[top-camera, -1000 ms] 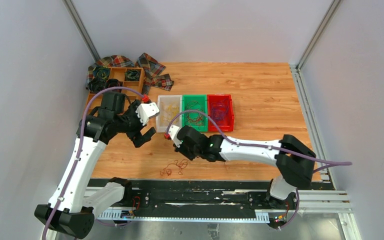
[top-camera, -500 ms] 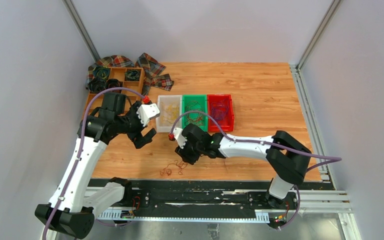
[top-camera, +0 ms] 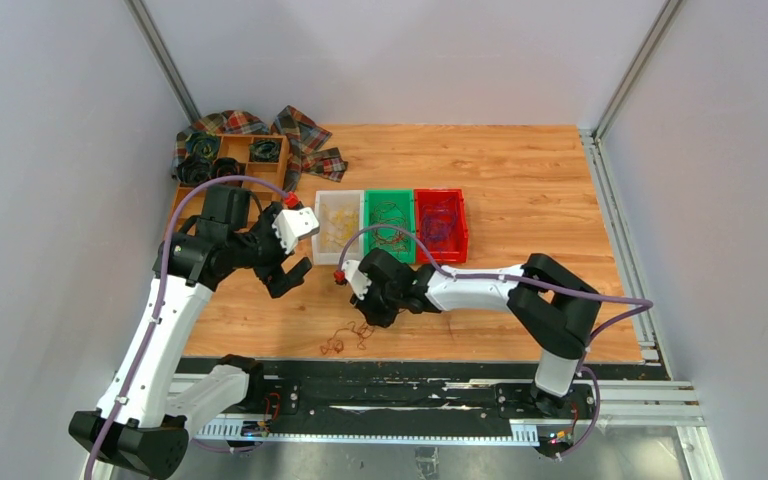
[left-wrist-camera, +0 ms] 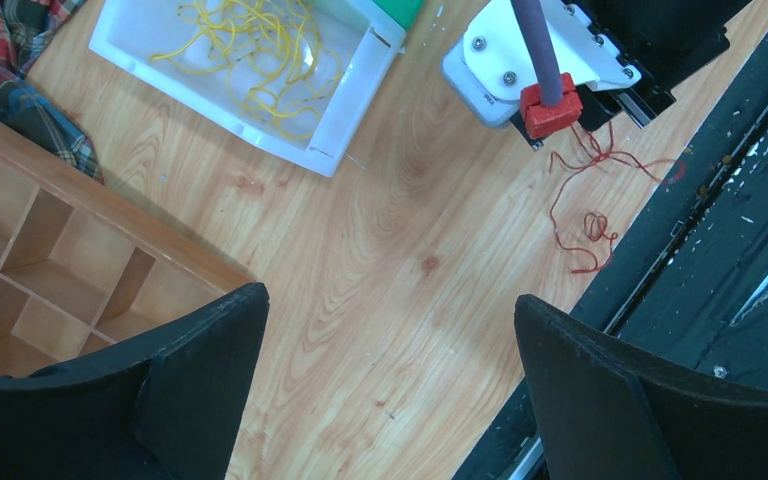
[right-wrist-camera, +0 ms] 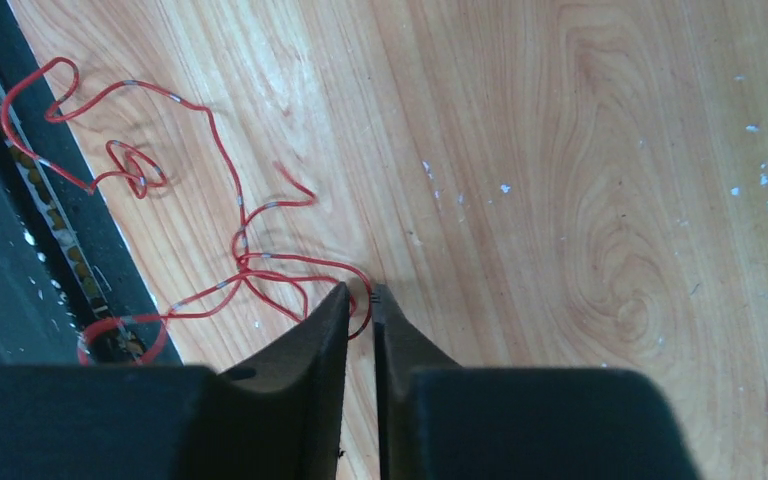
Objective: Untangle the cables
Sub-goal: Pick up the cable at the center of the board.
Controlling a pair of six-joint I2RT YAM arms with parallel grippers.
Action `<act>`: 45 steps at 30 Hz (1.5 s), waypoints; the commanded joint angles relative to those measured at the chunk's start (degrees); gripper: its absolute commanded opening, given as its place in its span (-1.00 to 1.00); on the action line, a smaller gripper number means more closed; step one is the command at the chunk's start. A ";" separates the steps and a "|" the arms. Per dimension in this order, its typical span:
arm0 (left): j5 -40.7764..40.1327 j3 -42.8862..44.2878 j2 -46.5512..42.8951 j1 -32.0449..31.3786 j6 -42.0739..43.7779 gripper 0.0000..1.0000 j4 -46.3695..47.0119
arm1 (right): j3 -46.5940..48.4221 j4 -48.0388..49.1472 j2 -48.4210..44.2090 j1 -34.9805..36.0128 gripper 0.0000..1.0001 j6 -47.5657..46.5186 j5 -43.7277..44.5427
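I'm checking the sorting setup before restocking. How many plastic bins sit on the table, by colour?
White bin: 1
Green bin: 1
Red bin: 1
Total: 3

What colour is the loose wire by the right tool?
Red wire, clearest in right wrist view.

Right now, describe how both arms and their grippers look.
The left arm and right arm have white shells, black joints and black bases. A lilac hose runs along each, ending in a red plug at a white wrist block. The left gripper and right gripper carry black, tapering fingers.
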 commanded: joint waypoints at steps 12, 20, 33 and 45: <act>4.25 -1.25 -0.46 0.48 -0.03 0.96 1.00 | -0.44 2.26 -13.26 -1.78 -0.99 5.56 -1.15; 11.08 0.97 -0.69 0.49 -3.02 0.96 0.87 | 1.75 5.10 -21.81 -1.83 -0.99 9.81 -3.28; 25.80 -0.25 1.75 0.40 -5.72 0.85 1.00 | 6.35 14.00 -21.92 -1.77 -0.99 18.33 -9.67; 26.05 0.44 1.97 0.41 -6.11 0.02 1.01 | 8.14 14.89 -21.98 -1.79 -0.99 19.97 -11.42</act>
